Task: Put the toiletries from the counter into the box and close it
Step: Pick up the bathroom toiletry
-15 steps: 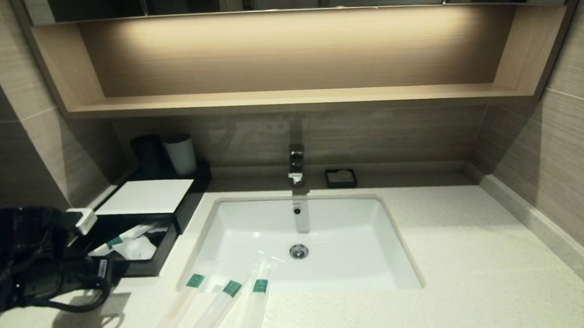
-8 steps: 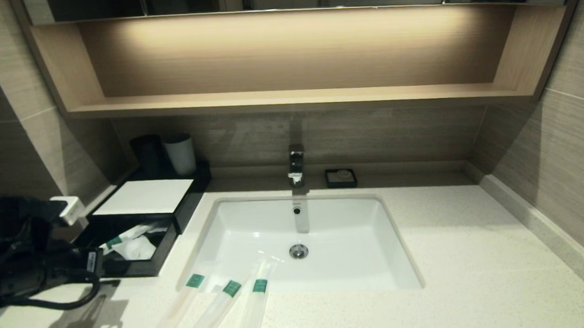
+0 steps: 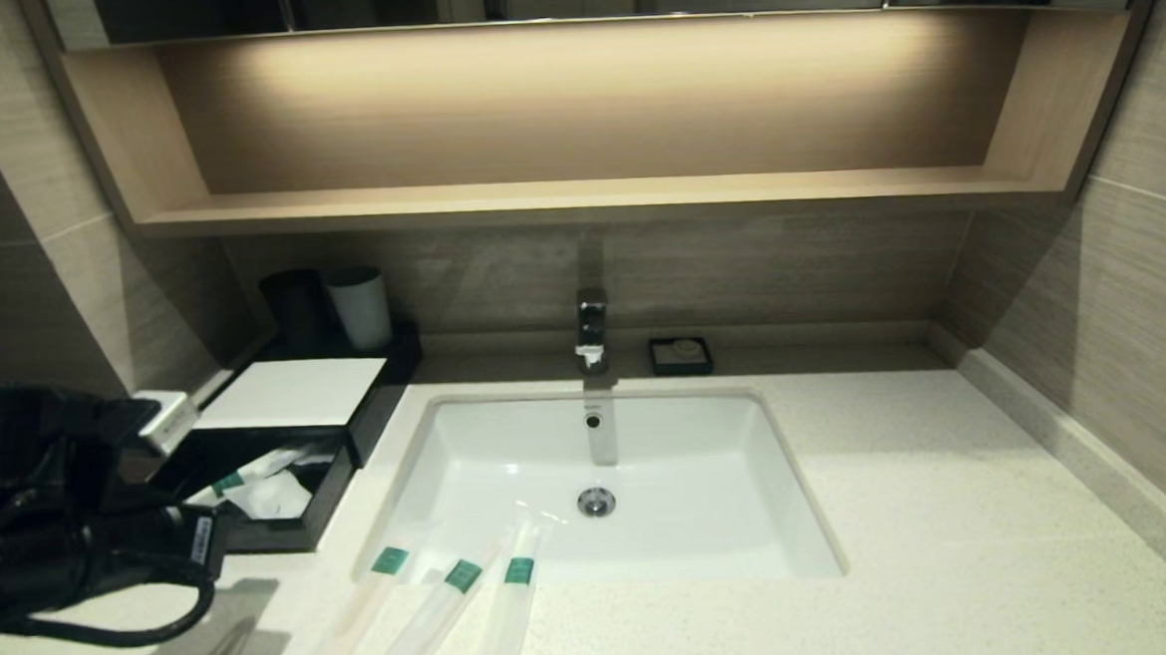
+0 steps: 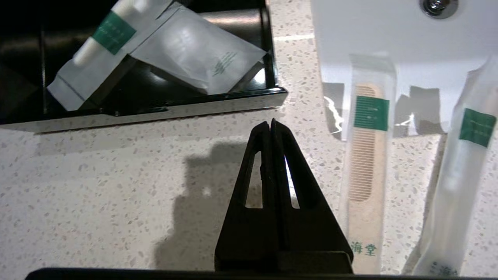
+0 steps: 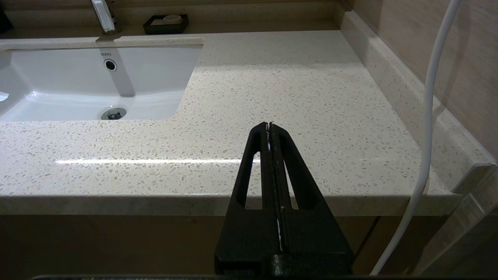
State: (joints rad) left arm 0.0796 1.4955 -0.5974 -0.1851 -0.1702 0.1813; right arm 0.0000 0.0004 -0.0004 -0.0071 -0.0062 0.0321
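Note:
Three long translucent sachets with green bands lie side by side on the cream counter (image 3: 902,510) at the sink's front left: left (image 3: 354,619), middle (image 3: 429,620), right (image 3: 508,616). The left wrist view shows the left one, holding a comb (image 4: 367,175), and the middle one (image 4: 459,186). The black box (image 3: 377,403) with a white top panel (image 3: 292,393) stands at the back left, its drawer (image 4: 155,111) pulled open with white packets (image 4: 186,54) inside. My left gripper (image 4: 270,122) is shut and empty above bare counter, just before the drawer's front and left of the sachets. My right gripper (image 5: 269,124) is shut and parked off the counter's front right edge.
The white sink (image 3: 711,481) is inset mid-counter with a faucet (image 3: 592,329) behind it. A small black soap dish (image 3: 680,355) sits at the back. A black cup (image 3: 293,308) and a white cup (image 3: 360,307) stand behind the box. A white cable (image 5: 428,116) hangs by the right wall.
My left arm swung left and away from the drawer, then came back right and a little nearer the front. The sachets, the drawer and the right arm have not moved.

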